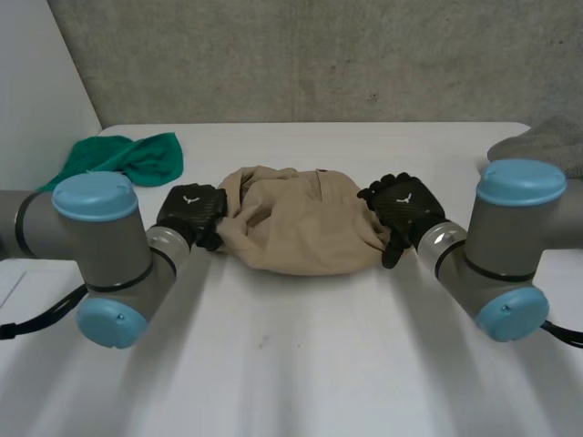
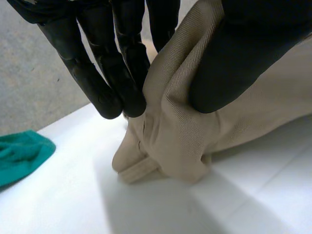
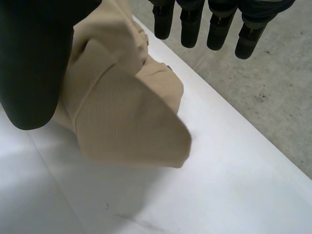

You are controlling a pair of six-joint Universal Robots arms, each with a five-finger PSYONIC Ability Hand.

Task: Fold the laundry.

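Observation:
A beige garment (image 1: 301,228) lies bunched in a mound at the middle of the white table (image 1: 301,364). My left hand (image 1: 191,211) is at its left edge. In the left wrist view the fingers (image 2: 109,85) and the thumb pinch a raised fold of the beige garment (image 2: 180,141) between them. My right hand (image 1: 405,209) rests at the garment's right edge. In the right wrist view its fingers (image 3: 195,29) stand straight and apart from the cloth, while the thumb lies beside a loose flap of the beige garment (image 3: 122,117).
A green cloth (image 1: 127,157) lies crumpled at the far left of the table, also beyond my left hand as the green cloth (image 2: 19,153). A grey cloth (image 1: 547,141) sits at the far right edge. A concrete wall rises behind the table.

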